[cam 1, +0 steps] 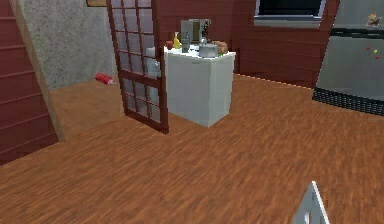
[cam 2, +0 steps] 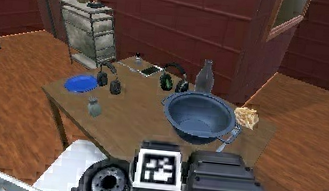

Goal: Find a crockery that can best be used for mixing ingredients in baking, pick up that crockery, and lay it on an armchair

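Bowl (cam 2: pixel 200 115) dark blue, plate (cam 2: pixel 77 82) brighter blue, bench (cam 2: pixel 136 106) tan wood. Walls (cam 2: pixel 179 25) dark red planks. Floor (cam 1: pixel 200 170) orange-brown wood grain. Marker (cam 2: pixel 160 169) white with black marks.

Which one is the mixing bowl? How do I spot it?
Find the wooden table by the red wall. Toward the arm side view's right, beside a clear bottle, sits the bowl. It is big, deep and blue; the other blue thing, a plate, is flat.
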Motion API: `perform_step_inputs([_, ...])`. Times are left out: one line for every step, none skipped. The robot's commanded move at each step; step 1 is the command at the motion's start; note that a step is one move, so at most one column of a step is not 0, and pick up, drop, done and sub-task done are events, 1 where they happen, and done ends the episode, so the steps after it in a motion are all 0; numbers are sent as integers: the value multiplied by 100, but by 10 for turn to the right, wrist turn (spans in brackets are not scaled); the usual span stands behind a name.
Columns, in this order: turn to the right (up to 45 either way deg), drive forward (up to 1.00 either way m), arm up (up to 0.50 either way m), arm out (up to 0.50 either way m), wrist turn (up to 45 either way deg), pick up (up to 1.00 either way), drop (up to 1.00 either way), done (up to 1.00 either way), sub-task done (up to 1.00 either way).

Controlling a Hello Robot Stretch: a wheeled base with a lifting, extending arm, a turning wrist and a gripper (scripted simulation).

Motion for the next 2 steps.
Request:
perform_step_inputs([0,0,0,16,0,0,0,0,0])
perform_step_inputs([0,0,0,0,450,0,0,0,0])
